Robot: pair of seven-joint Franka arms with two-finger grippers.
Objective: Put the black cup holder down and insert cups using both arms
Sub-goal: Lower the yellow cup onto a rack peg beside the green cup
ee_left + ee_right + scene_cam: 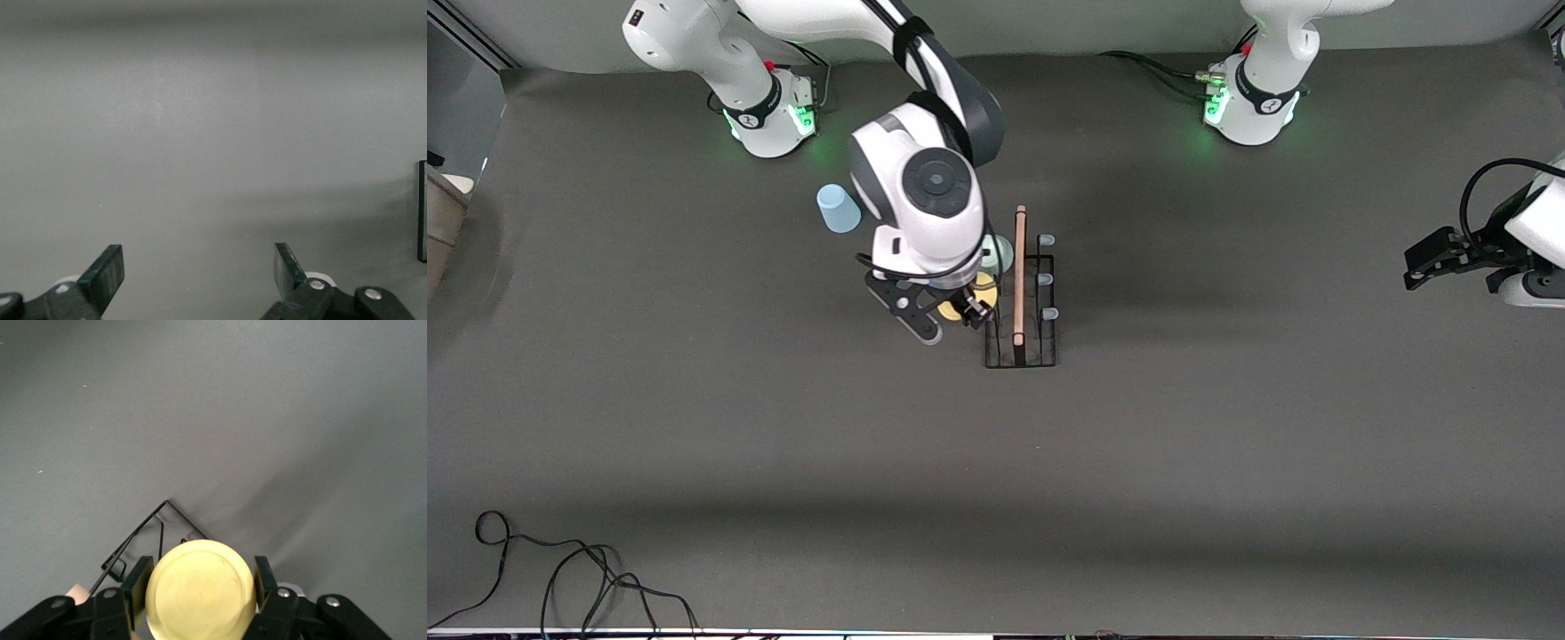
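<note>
1. A light blue cup (839, 208) stands on the dark grey matte table (694, 400) toward the right arm's end. It is a small, plain, smooth plastic tumbler, set apart from the rack and farther from the front camera than the right gripper.
2. The right gripper (951, 316) hangs over the rack's edge on the right arm's side. Its black fingers (139, 583) are closed narrowly on a yellow cup (200, 590), one pad pressed to each side of it. The cup's round flat base faces the right wrist camera.
3. A pale green cup (999, 253) shows partly under the right wrist, at the black cup holder (1021, 347).
4. The black cup holder sits mid-table, a small rectangle of thin black wire. A light wooden rod handle (1020, 271) runs along its length, and pale translucent-tipped pegs (1046, 276) stand in a row on the side toward the left arm.
5. The left gripper (1423, 267) waits over bare table at the left arm's end, well apart from the rack. Its two black fingers (107, 273) are spread wide and hold nothing.
</note>
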